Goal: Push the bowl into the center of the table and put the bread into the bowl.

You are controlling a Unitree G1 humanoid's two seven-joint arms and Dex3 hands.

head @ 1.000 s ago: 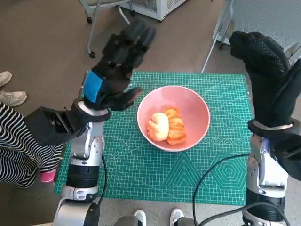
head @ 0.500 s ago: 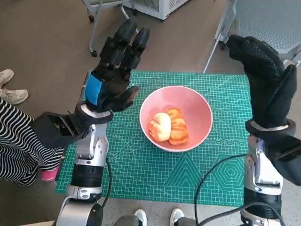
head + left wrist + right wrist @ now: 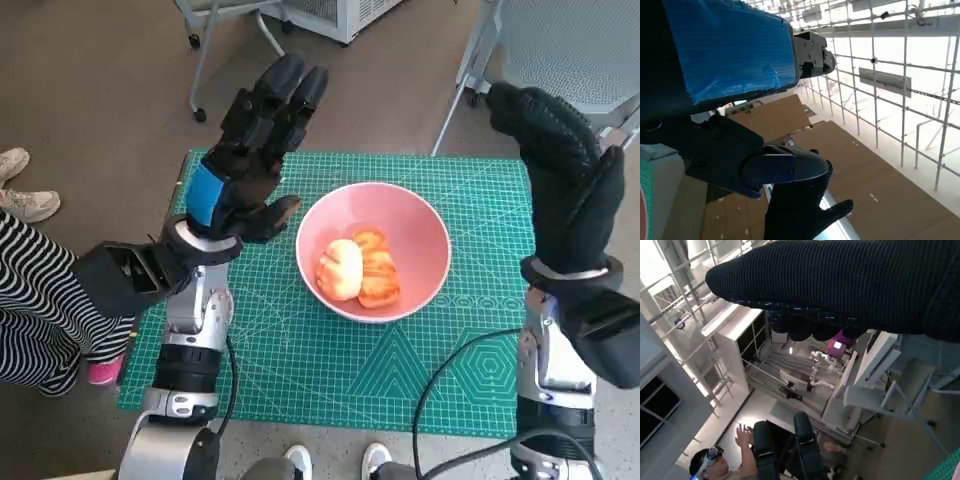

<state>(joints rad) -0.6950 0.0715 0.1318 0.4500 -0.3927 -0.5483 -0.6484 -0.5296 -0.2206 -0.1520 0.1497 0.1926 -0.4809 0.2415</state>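
Observation:
A pink bowl (image 3: 405,218) stands near the middle of the green cutting mat (image 3: 300,350). Inside it lie pieces of bread (image 3: 358,270), a pale bun beside a browner one. My left hand (image 3: 245,160) is raised above the mat's left side, fingers spread and pointing up, holding nothing. My right hand (image 3: 560,170) is lifted above the mat's right edge, fingers straight, with nothing in it. Neither hand touches the bowl. The left wrist view shows my left hand (image 3: 735,65) against the ceiling. In the right wrist view the glove (image 3: 850,285) lies across the room behind.
A person in striped clothing (image 3: 35,300) sits at the left, with white shoes (image 3: 20,190) on the floor. Chair legs (image 3: 215,35) stand beyond the table; a grey chair (image 3: 560,50) at the far right. A person (image 3: 715,462) shows in the right wrist view.
My left hand has stayed at about the same height and its fingers are still spread upward. The bowl, the bread and my right hand have stayed about where they were.

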